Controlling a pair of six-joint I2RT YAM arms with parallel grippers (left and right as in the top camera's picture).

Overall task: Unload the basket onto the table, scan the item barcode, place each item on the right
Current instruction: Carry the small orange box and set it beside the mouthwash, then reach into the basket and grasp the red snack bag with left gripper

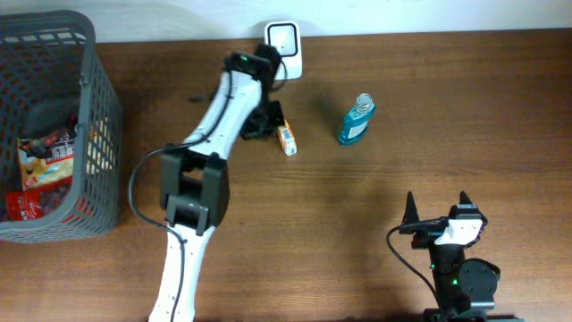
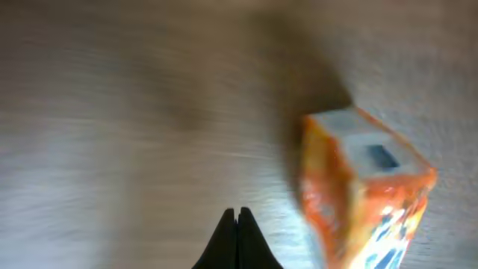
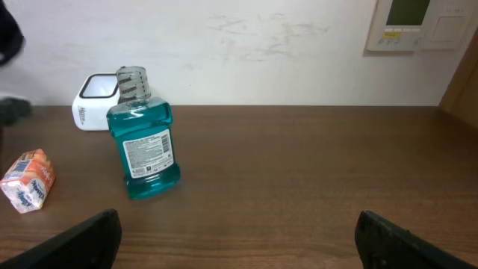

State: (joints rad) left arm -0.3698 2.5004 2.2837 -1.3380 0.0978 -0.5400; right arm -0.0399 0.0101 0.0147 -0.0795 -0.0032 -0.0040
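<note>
my left fingers (image 2: 228, 243) are pressed together on nothing. the box (image 2: 366, 202) lies on the counter (image 1: 429, 107) just to their right, long axis roughly toward the scanner (image 1: 283, 40). my right fingers (image 3: 89, 235), spread wide, sit well apart from it.

Scanner (image 1: 290, 40) front partly covered by left arm (image 1: 223, 107). Gap left between box (image 1: 287, 139) and bottle (image 1: 356, 122). Left edge taken by basket (image 1: 105, 98). Bare table (image 1: 474, 116) seen right of bottle.
</note>
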